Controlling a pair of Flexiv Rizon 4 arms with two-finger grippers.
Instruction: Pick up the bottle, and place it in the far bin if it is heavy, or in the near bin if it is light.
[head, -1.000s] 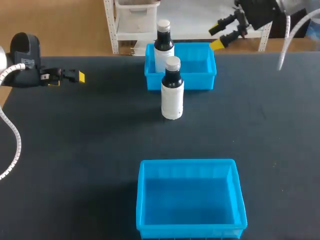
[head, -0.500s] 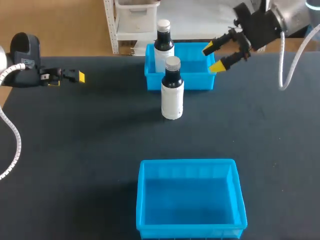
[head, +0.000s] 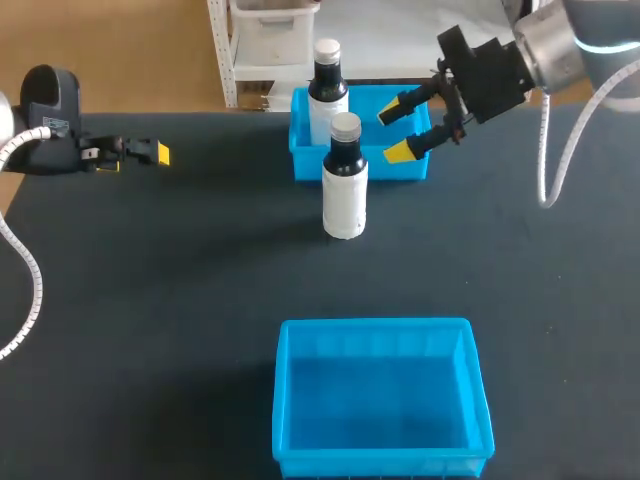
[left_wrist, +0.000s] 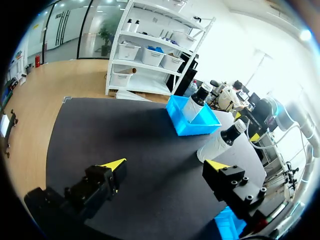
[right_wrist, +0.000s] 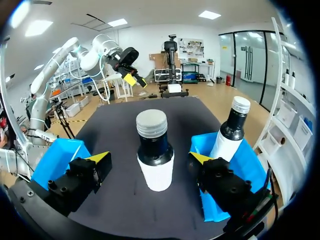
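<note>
A dark bottle with a white label and silver cap (head: 345, 180) stands upright on the black table, just in front of the far blue bin (head: 408, 166). My right gripper (head: 396, 130) hangs open to the bottle's right, over the far bin's front, fingers pointing at the bottle. In the right wrist view the bottle (right_wrist: 155, 155) is ahead of the open right gripper (right_wrist: 150, 159), untouched. My left gripper (head: 158, 153) hovers open at the table's far left; the left wrist view shows that gripper (left_wrist: 165, 165) with nothing between its fingers and the bottle (left_wrist: 220, 142) far ahead.
A second bottle of the same kind (head: 327, 90) stands in the far bin's left corner, close behind the standing one. The near blue bin (head: 284, 400) sits empty at the table's front middle. Bare black tabletop (head: 180, 280) stretches between the bins and to both sides.
My right arm has come down and leftward from the far right corner, bringing its open gripper close to the standing bottle. The left arm and both bottles have kept still.
</note>
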